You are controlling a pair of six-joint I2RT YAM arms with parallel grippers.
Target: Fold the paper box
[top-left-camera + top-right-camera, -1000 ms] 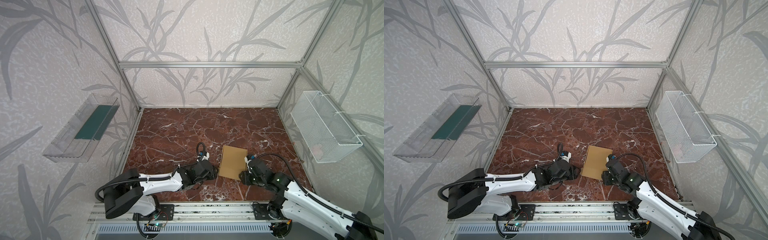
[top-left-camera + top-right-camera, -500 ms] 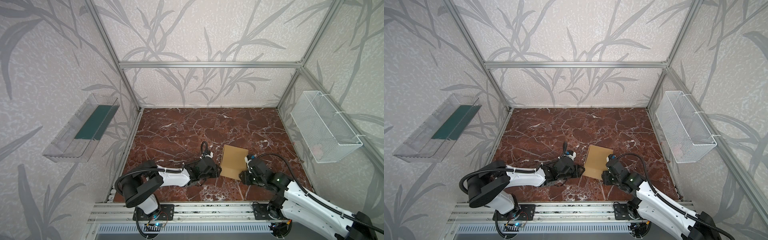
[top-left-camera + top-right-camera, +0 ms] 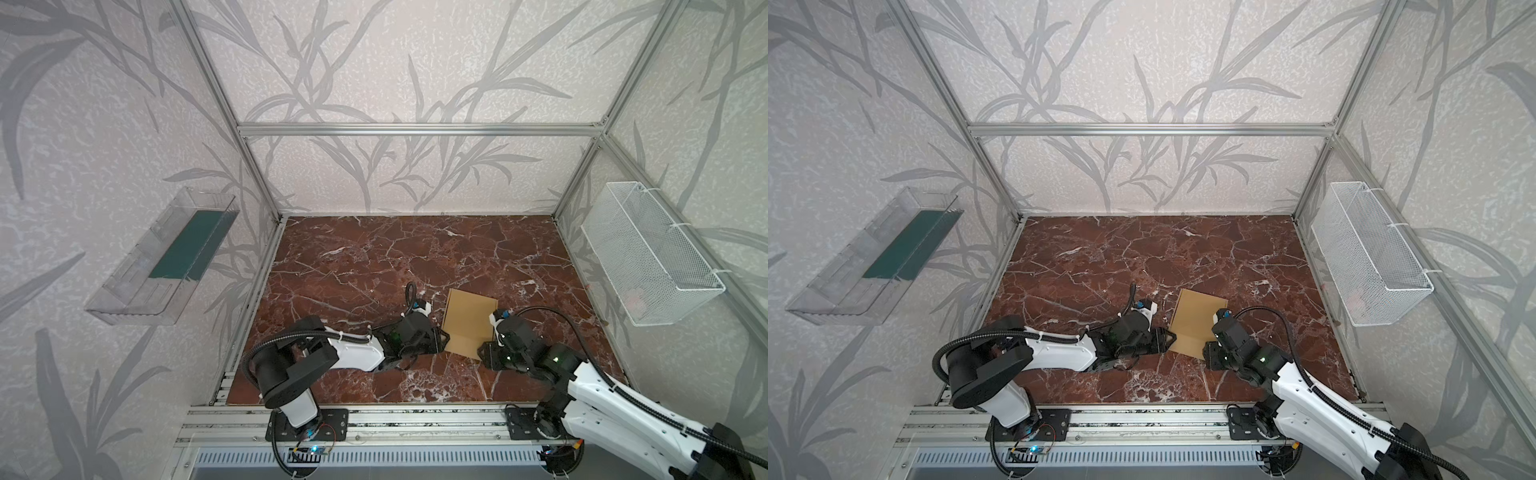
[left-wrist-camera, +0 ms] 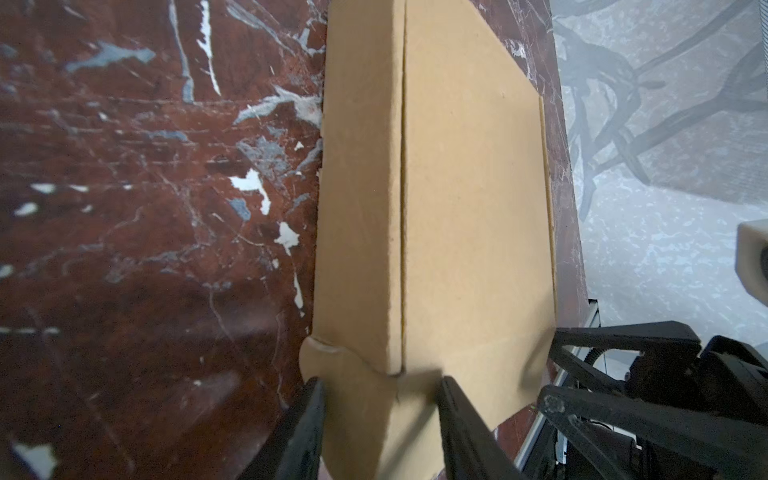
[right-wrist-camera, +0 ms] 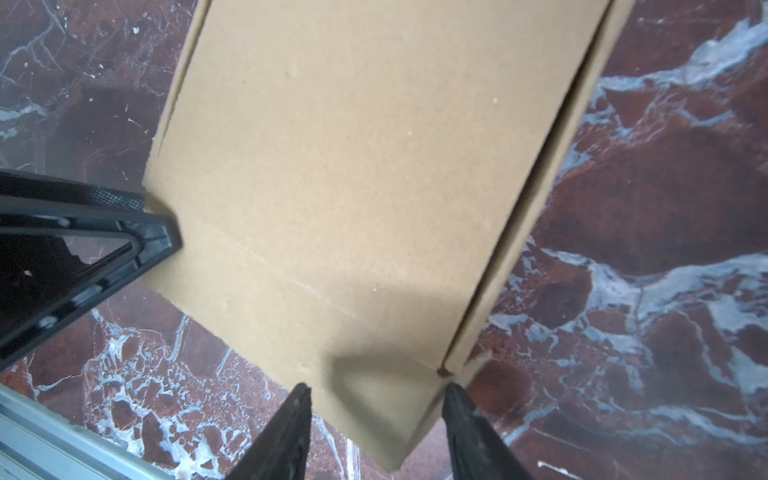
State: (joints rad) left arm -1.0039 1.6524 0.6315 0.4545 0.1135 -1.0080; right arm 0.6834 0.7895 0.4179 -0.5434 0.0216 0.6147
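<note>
Two robot arms close in on the paper box, a plain tan cardboard piece lying flat on the red-brown marble tabletop between the two tools; the left gripper meets the box at the near corner on its own side, and the right gripper meets it at the near corner on the opposite side, so the cardboard stretches away ahead of both sets of fingertips; seen from the left wrist, that tool's two black fingers stand partly apart with the box's corner flap between them, the cardboard running on behind one of them, and whether they pinch it or merely straddle it cannot be told; seen from the right wrist, the other tool's fingers likewise stand partly apart around their corner, and a grip cannot be confirmed there either; a crease crosses the cardboard just ahead of the fingertips, and a narrow side wall runs along the box's edge away from each tool; in the right wrist view a triangular finger of the left gripper touches the box's opposite edge; a white wire basket hangs on the wall beyond the right arm and a clear plastic tray on the wall beyond the left arm, both well apart from the box.
</note>
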